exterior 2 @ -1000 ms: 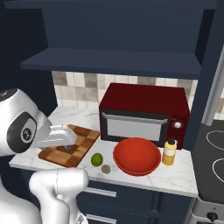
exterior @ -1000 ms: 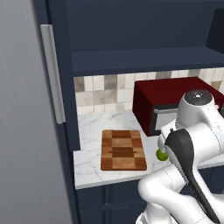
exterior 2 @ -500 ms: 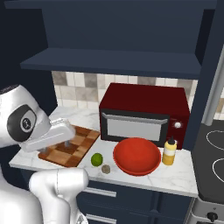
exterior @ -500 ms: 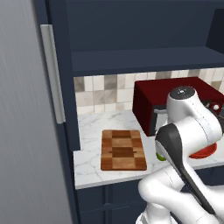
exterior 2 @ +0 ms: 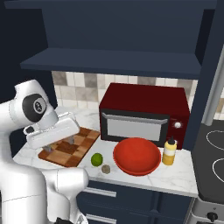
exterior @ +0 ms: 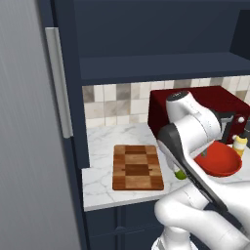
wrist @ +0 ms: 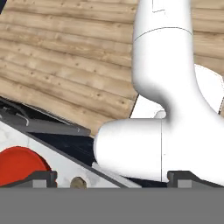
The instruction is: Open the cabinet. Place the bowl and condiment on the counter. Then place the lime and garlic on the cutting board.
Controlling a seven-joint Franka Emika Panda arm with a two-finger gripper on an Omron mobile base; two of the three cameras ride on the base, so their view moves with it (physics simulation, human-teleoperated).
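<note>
The cabinet over the counter stands open, and its shelf is bare. On the counter lie the block-patterned cutting board, the lime, the garlic, the red bowl and the yellow condiment. My gripper hangs open well above the counter's front with nothing between its fingers, near the lime. In the left base view my arm hides most of the lime and part of the bowl. The bowl and garlic also show in the hand view.
A dark red microwave stands against the tiled wall behind the bowl. The cabinet's right door juts out beside the condiment. A stove adjoins the counter on the right. A tall grey panel with a bar handle bounds the left.
My arm has reached a little forward, carrying the open hand toward the lime and garlic. The things on the counter have not moved.
</note>
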